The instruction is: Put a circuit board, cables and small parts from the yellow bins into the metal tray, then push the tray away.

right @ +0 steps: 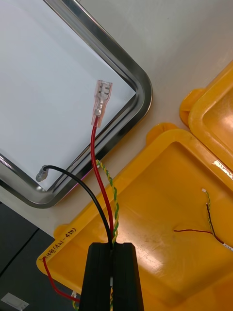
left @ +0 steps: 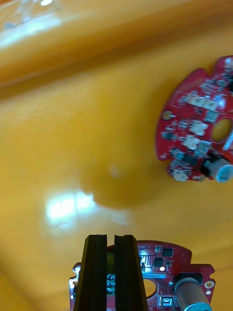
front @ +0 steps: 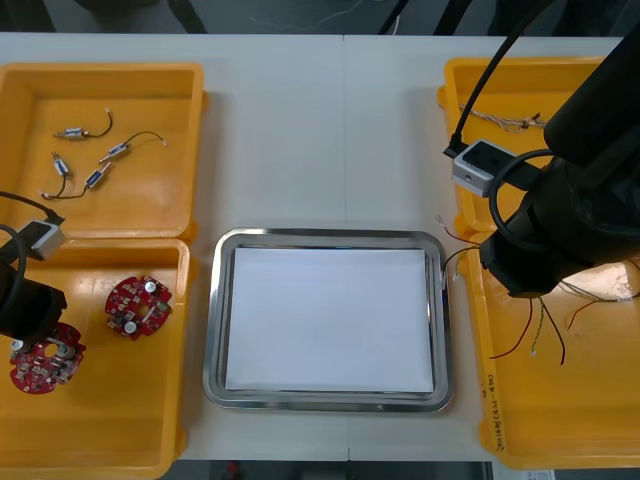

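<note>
My left gripper (front: pixel 20 343) is down in the near left yellow bin (front: pixel 110 430), shut on the edge of a round red circuit board (front: pixel 42 364) (left: pixel 162 269). A second red board (front: pixel 138 305) (left: pixel 199 131) lies beside it. My right gripper (right: pixel 114 250) hangs over the near right yellow bin (front: pixel 560 440) (right: pixel 160 204), shut on a bunch of cables (right: pixel 104 194): one red, one black, one twisted yellow and green. Their free ends reach over the corner of the metal tray (front: pixel 325 237) (right: pixel 141 82), which is white inside.
Small metal parts (front: pixel 85 160) with thin wires lie in the far left bin. More cables (front: pixel 505 122) lie in the far right bin, and loose ones (front: pixel 600 290) rest in the near right bin beneath the right arm.
</note>
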### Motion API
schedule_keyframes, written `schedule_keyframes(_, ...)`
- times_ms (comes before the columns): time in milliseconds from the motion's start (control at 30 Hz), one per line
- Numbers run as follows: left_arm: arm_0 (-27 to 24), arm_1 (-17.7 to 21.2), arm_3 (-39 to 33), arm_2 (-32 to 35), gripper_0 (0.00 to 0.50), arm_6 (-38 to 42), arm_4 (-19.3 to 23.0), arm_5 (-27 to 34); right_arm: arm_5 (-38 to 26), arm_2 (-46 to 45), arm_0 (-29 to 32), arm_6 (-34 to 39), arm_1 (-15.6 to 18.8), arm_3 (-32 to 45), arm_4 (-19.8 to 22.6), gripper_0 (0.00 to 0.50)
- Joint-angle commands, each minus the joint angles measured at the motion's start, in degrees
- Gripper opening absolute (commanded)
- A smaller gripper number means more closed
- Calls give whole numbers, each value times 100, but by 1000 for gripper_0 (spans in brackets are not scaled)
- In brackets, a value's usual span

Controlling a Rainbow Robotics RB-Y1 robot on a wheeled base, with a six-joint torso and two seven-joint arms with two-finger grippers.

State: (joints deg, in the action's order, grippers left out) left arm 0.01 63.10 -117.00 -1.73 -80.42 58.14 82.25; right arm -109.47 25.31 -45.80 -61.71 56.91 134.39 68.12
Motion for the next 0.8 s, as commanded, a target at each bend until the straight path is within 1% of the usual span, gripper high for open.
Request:
schedule_keyframes(33, -370, 53, -385, 156, 0, -510, -101, 344, -30, 36, -201, 106, -75, 157, -10, 0)
schedule_keyframes(133, -564, -8, -517, 165, 0, -448, -101, 564, -30, 45, -210, 115, -75, 157, -10, 0)
schedule_keyframes(300, -810, -61, -736, 156, 0, -352, -75, 740, -30, 45, -210, 115, -75, 157, -1, 0)
schedule_keyframes(467, -1170, -158, -842, 24, 0, -255, -49, 977, -30, 45, -210, 115, -75, 157, -10, 0)
schedule_keyframes(633, -1715, -202, -851, -424, 0, -114, -66, 1065, -30, 45, -201, 132, -75, 157, 8, 0)
schedule_keyframes(800, -2260, -334, -859, -952, 0, 343, -119, 1074, -30, 45, -201, 141, -75, 157, 8, 0)
